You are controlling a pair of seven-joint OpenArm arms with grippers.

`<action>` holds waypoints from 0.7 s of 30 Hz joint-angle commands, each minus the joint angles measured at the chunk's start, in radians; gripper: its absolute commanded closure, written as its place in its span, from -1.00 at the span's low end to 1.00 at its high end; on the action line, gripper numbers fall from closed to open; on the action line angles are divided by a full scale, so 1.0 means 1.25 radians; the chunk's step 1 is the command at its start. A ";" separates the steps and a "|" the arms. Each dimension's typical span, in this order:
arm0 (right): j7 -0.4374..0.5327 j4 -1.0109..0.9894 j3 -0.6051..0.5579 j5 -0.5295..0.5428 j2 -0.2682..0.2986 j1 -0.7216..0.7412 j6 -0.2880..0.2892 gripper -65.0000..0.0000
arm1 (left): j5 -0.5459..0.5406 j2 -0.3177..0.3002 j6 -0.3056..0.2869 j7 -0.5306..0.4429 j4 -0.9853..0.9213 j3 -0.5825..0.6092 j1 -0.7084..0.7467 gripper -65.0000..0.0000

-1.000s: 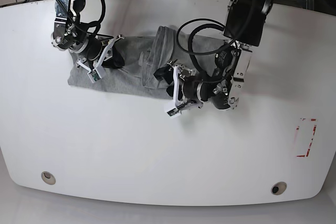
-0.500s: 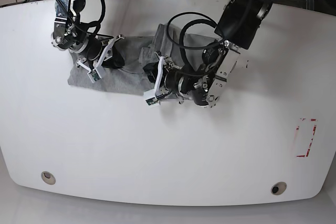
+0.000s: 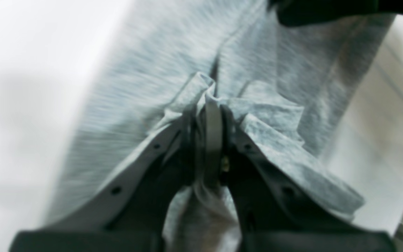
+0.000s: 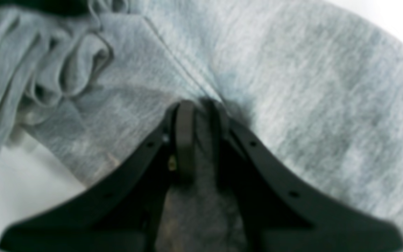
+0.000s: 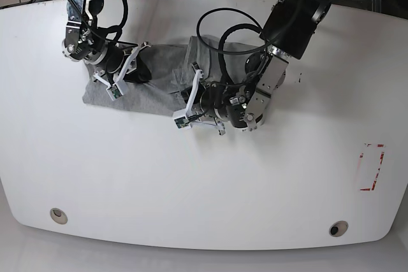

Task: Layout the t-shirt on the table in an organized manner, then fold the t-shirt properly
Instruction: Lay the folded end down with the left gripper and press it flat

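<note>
The heather-grey t-shirt (image 5: 159, 81) lies bunched on the white table (image 5: 204, 183), at the far middle-left. My left gripper (image 5: 190, 90) is at the shirt's middle. In the left wrist view it (image 3: 208, 105) is shut on a raised fold of the grey fabric (image 3: 145, 87). My right gripper (image 5: 136, 68) rests on the shirt's left part. In the right wrist view it (image 4: 199, 108) is shut on a pinch of cloth (image 4: 310, 87) beside a seam, with crumpled folds to its left. The shirt's lettering is hidden.
Two round grommets (image 5: 58, 215) (image 5: 338, 228) sit near the table's front edge. A red tape rectangle (image 5: 371, 167) is at the right. The left arm's black cables (image 5: 223, 30) loop over the shirt's right part. Cables lie on the floor beyond the far edge.
My left gripper has moved leftward in the base view, then closed on the shirt near its middle. The right arm has not moved.
</note>
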 commanded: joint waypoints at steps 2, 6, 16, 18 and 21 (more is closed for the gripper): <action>-0.074 -0.005 -0.001 -0.050 0.005 -0.010 -0.007 0.73 | 0.017 0.007 -0.001 -0.008 0.044 -0.003 -0.021 1.00; -0.074 -0.005 -0.003 -0.050 0.005 -0.010 -0.007 0.73 | 0.030 0.007 -0.001 -0.008 0.053 -0.003 -0.027 1.00; -0.074 -0.005 -0.003 -0.050 0.005 -0.010 -0.007 0.73 | 0.038 0.013 -0.001 -0.013 0.051 -0.004 -0.056 1.00; -0.074 -0.005 -0.003 -0.050 0.005 -0.010 -0.007 0.73 | 0.045 0.027 -0.001 -0.013 0.051 -0.006 -0.058 1.00; -0.074 -0.005 -0.003 -0.050 0.005 -0.010 -0.007 0.73 | 0.070 0.038 -0.001 -0.013 0.051 -0.036 -0.073 1.00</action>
